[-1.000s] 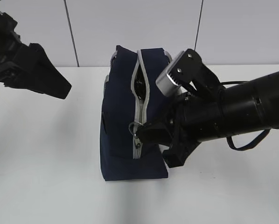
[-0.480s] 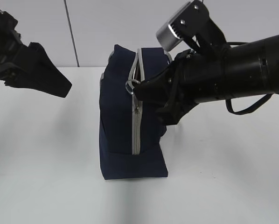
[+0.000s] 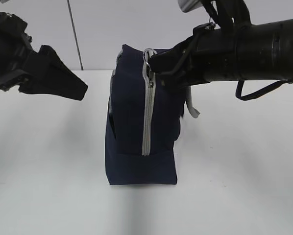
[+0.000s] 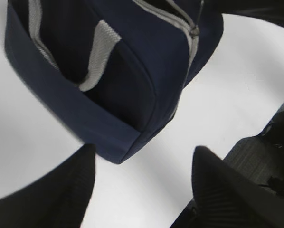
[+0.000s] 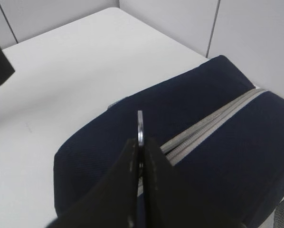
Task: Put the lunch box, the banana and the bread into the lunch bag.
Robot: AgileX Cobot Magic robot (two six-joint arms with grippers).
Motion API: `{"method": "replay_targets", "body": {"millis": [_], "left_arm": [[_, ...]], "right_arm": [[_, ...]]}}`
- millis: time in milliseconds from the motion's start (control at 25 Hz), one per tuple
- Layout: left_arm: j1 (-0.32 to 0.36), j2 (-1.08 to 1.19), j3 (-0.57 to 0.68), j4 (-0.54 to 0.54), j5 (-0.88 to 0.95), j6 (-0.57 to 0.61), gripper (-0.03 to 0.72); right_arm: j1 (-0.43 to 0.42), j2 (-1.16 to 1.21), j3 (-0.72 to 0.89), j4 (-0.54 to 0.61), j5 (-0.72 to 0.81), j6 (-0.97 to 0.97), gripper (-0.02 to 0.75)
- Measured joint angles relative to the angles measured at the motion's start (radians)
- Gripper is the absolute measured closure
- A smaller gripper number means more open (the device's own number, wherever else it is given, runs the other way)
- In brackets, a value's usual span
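The table (image 3: 48, 161) under me is plain white, and the lunch bag (image 3: 132, 127) stands on it roughly in the middle, upright on its narrow base, its grey zipper strip (image 3: 147, 117) facing the exterior camera and running from low on the front up to the crown. The strip looks closed along that front run, so I judge the lunch box, the banana and the bread are already inside; none of them shows in any view. One grey strap handle (image 4: 97, 57) lies flat against the side. My right end effector (image 5: 141, 156) sits at the bag's top, pinched tight on the ring pull (image 5: 140, 127), which stands on edge between the fingertips. My left end effector (image 4: 142, 180) hangs off to the side, spread wide and holding nothing, near the bag's upper part without touching it.
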Motion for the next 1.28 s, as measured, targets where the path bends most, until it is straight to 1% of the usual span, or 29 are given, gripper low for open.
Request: {"method": "replay_targets", "body": {"millis": [160,400,560,720,1000,1280], "left_arm": [[0.0,0.0,0.041,-0.126,-0.054,0.076,0.246],[0.0,0.027,0.057,-0.308,-0.088,0.087,0.246],[0.0,0.093,0.057,-0.399,-0.112,0.087,0.244],[0.0,0.151,0.058,-0.445,-0.118,0.071,0.232],[0.0,0.177,0.058,-0.458,-0.122,0.035,0.217],[0.0,0.187,0.058,-0.465,-0.126,0.031,0.215]], "right_arm": [[0.0,0.025,-0.003,0.016,0.011,-0.006,0.754],[0.0,0.041,-0.002,0.02,0.031,-0.008,0.754],[0.0,0.053,-0.002,0.02,0.033,-0.008,0.754],[0.0,0.053,-0.002,0.02,0.035,-0.008,0.754],[0.0,0.053,-0.002,0.022,0.035,-0.008,0.754],[0.0,0.053,-0.002,0.022,0.037,-0.008,0.754]]}}
